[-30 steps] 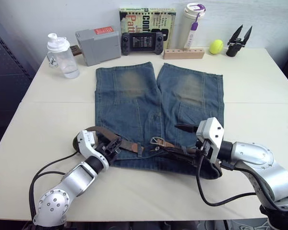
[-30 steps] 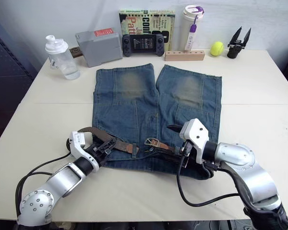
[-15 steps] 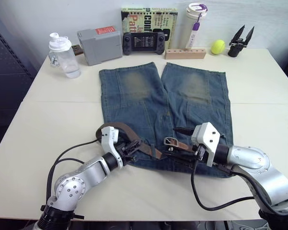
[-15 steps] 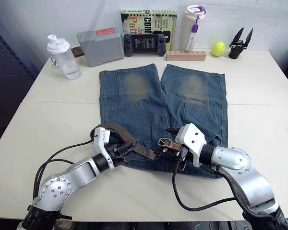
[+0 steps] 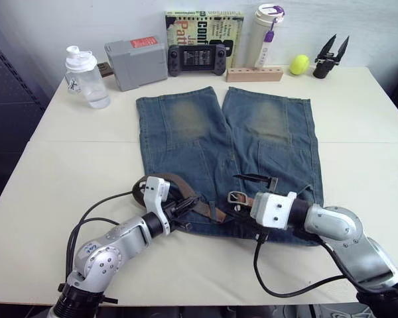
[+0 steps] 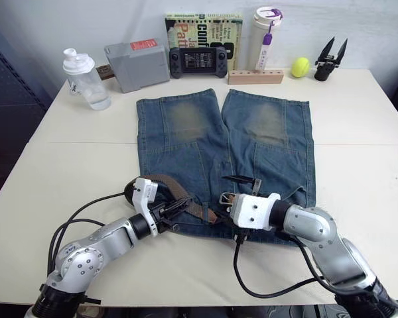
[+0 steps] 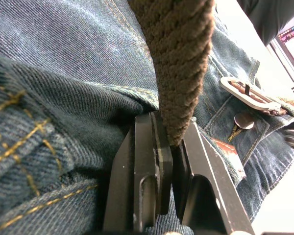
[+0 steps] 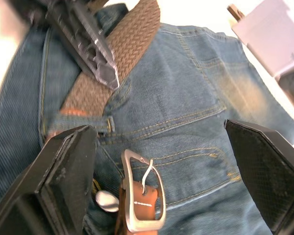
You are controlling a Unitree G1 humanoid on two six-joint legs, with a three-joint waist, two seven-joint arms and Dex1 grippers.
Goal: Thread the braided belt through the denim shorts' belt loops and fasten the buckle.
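Left pincer (image 7: 171,147) clamped on braided belt (image 7: 179,58) at denim shorts (image 5: 186,142) waistband; right pincer (image 8: 161,147) wide apart over buckle (image 8: 142,198), nr worktop (image 5: 73,165) edge.

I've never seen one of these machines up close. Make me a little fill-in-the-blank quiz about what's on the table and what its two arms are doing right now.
1. The left pincer is shut on the brown braided ____.
2. The right pincer is ____, with the silver buckle lying between its fingers.
3. The belt lies across the waist of the blue denim ____.
4. At the back of the table, a yellow ____ sits near the wooden block.

Missing words: belt; open; shorts; ball
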